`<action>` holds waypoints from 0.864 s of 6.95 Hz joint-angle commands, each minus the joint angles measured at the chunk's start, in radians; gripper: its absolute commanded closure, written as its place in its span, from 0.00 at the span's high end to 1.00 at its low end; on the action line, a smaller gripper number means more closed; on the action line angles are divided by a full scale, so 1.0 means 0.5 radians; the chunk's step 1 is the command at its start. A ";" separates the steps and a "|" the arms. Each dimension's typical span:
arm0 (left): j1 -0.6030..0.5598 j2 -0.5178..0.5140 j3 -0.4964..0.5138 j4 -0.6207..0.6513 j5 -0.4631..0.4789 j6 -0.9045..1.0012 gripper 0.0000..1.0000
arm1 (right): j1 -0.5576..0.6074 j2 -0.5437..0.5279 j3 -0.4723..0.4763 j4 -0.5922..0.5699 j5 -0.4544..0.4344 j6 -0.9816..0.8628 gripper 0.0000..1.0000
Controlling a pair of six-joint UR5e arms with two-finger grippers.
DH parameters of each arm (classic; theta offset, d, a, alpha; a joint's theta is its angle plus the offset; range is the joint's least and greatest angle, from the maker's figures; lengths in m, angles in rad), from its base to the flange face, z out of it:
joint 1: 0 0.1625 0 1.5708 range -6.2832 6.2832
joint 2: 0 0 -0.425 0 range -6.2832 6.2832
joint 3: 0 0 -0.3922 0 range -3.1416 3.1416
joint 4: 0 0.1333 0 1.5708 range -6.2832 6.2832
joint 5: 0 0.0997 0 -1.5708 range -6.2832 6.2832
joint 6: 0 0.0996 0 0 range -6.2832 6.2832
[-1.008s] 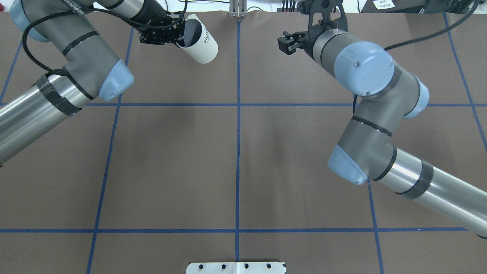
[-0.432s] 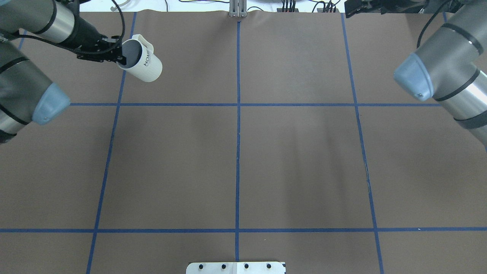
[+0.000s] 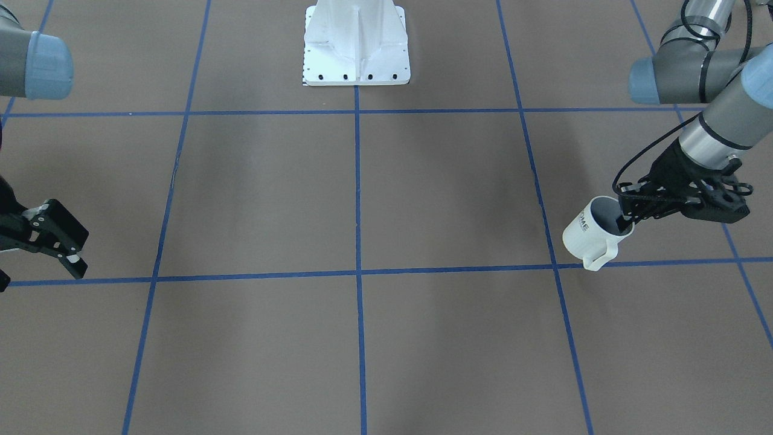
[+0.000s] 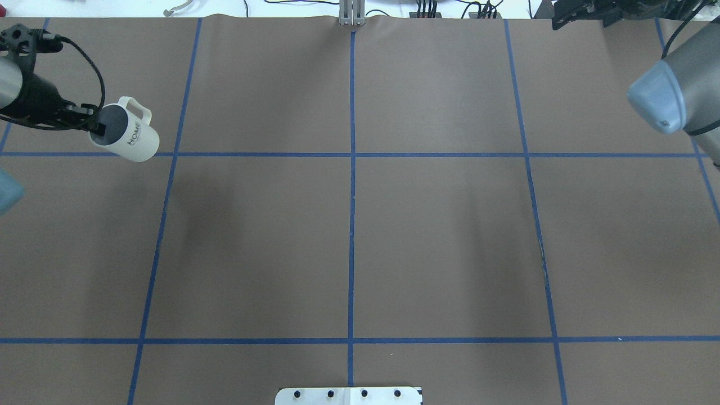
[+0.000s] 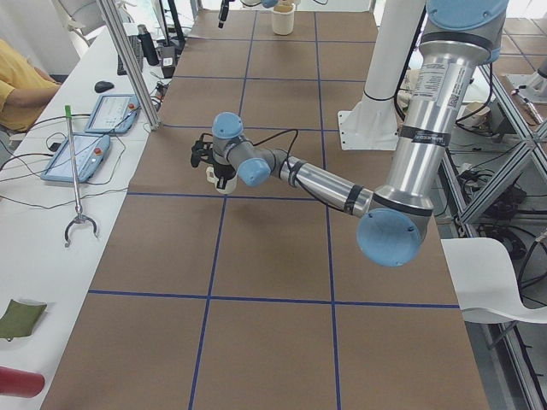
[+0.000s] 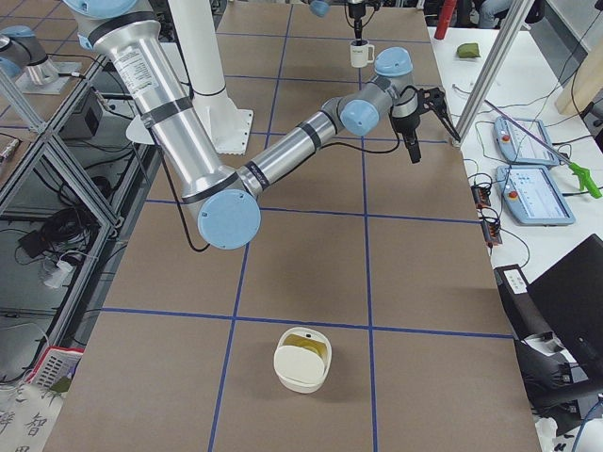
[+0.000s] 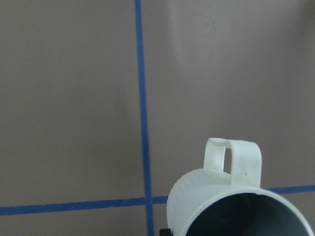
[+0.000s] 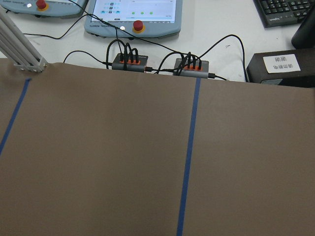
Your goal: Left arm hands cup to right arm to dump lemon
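The white "HOME" cup [image 4: 130,139] hangs tilted at the table's far left, its mouth toward the left arm and its handle toward the back. My left gripper [image 4: 97,127] is shut on its rim, one finger inside the grey interior. Both show in the front view, the cup [image 3: 589,234] and the left gripper [image 3: 628,219], and the cup's rim and handle [image 7: 231,187] fill the left wrist view. No lemon shows in the cup. My right gripper [image 3: 65,244] is open and empty far off at the opposite side; it also shows in the exterior right view [image 6: 412,146].
A white bowl [image 6: 301,358] holding something yellow-green sits near the table's right end. The white base plate [image 4: 349,395] is at the robot's edge. Tablets [image 8: 138,14], cables and a metal post [image 6: 495,66] line the far edge. Blue tape lines grid the brown table.
The left arm has swung the cup from the back centre out to the far left. The right arm has pulled away to the far right back corner. The grip on the cup is unchanged.
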 commanded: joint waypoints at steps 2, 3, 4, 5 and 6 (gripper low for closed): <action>-0.013 0.343 -0.044 -0.024 0.010 0.318 0.00 | 0.296 -0.166 -0.008 -0.232 0.276 -0.588 1.00; -0.013 0.396 -0.041 -0.045 0.004 0.416 0.00 | 0.406 -0.185 -0.051 -0.359 0.347 -0.910 1.00; -0.010 0.424 -0.038 -0.046 0.007 0.426 0.00 | 0.495 -0.210 -0.072 -0.470 0.368 -1.169 1.00; -0.007 0.427 -0.032 -0.046 0.013 0.429 0.01 | 0.536 -0.255 -0.100 -0.526 0.375 -1.356 1.00; -0.001 0.427 -0.026 -0.046 0.020 0.435 0.30 | 0.548 -0.359 -0.125 -0.514 0.381 -1.377 1.00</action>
